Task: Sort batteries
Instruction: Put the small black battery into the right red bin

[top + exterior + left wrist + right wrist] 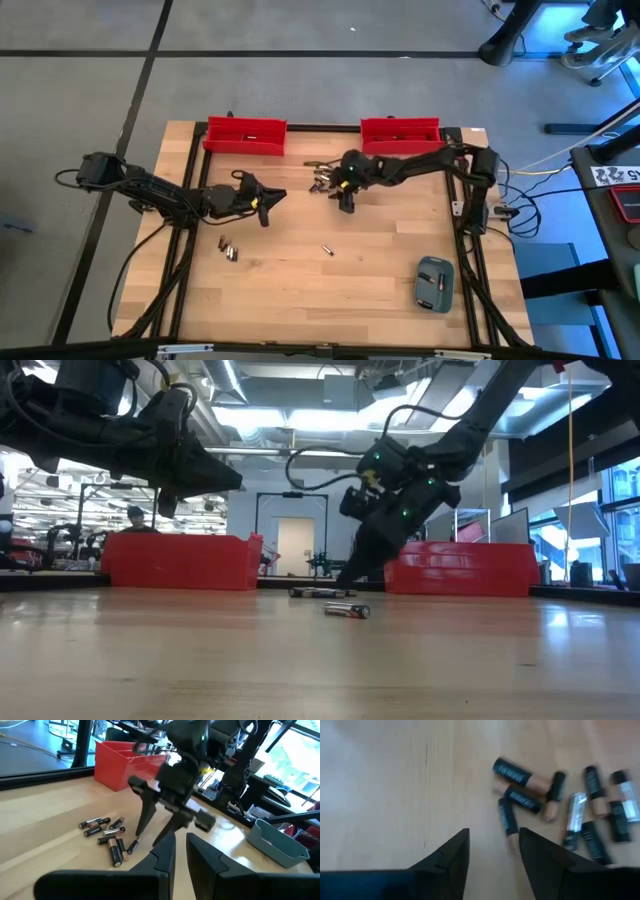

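- Right gripper [346,206] of mine points down at the table [300,275], its two fingers [451,854] spread with a bare gap between them, nothing held.
- Its tips are at or just above the wood; I cannot tell whether they touch.
- Just beside my right gripper, on its far-left side, lies the main heap of batteries [321,183], loose and crossing one another on the wood.
- In my right wrist view the heap [560,802] lies just ahead of my fingertips, and one dark cell [507,818] points toward the gap between them.
- My left gripper [266,203] hangs above the table, well apart from my right one and to its left, fingers [162,856] nearly pressed together with only a thin slit, holding nothing.
- From my left wrist I look past those fingers at my right gripper [150,836] standing over the heap [107,833].
- Nearer than my right gripper, toward the table's front, one battery [327,249] lies alone.
- Farther left of that, below my left gripper, three more cells [229,248] lie close together.
- Behind my right gripper, at the far edge, stands a red bin [400,132]; a second red bin [246,134] stands behind my left gripper.
- Toward the front right corner, well away from both grippers, lies a grey-blue case [435,283].
- At table height the lone battery [347,610] shows in front, with others [320,593] behind it at my right gripper's foot.
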Available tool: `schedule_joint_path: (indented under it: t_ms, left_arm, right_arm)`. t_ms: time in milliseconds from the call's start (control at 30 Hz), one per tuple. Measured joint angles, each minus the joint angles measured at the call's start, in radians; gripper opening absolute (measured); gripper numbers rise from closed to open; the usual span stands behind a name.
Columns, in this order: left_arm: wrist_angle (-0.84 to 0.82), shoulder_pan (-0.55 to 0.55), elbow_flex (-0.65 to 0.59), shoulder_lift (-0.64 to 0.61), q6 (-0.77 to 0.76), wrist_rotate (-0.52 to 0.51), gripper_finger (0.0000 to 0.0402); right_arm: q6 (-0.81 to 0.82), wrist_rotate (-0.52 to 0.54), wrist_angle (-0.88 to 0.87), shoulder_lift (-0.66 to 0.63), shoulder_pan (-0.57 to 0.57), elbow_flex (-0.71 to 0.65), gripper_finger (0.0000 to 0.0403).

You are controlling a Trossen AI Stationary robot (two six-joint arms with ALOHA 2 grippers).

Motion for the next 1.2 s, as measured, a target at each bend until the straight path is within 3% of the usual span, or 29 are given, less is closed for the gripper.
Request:
schedule_joint_path:
  t_ms: [133,600,833,967,1067,1200]
  left_arm:
    - [-0.001,0.000,0.000,0.000,0.000,0.000,0.0035]
    - [0.002,0.000,0.000,0.000,-0.012,0.001,0.0035]
    - [0.000,0.000,0.000,0.000,-0.027,0.001,0.0035]
    - [0.002,0.000,0.000,0.000,-0.007,0.001,0.0035]
    - [0.001,0.000,0.000,0.000,0.009,0.001,0.0035]
    - [0.000,0.000,0.000,0.000,0.029,0.001,0.0035]
  right_arm:
    - [-0.003,0.086,0.021,0.046,0.010,0.001,0.0142]
    - [0.030,0.077,-0.011,0.046,0.007,0.003,0.0016]
    - [0.053,0.151,-0.263,-0.213,0.023,-0.002,0.0019]
    - [0.061,0.386,-0.460,-0.395,-0.008,0.028,0.0015]
    - [0.107,0.473,-0.617,-0.479,-0.107,0.132,0.0015]
    - [0.262,0.393,-0.874,-0.465,-0.331,0.281,0.0015]
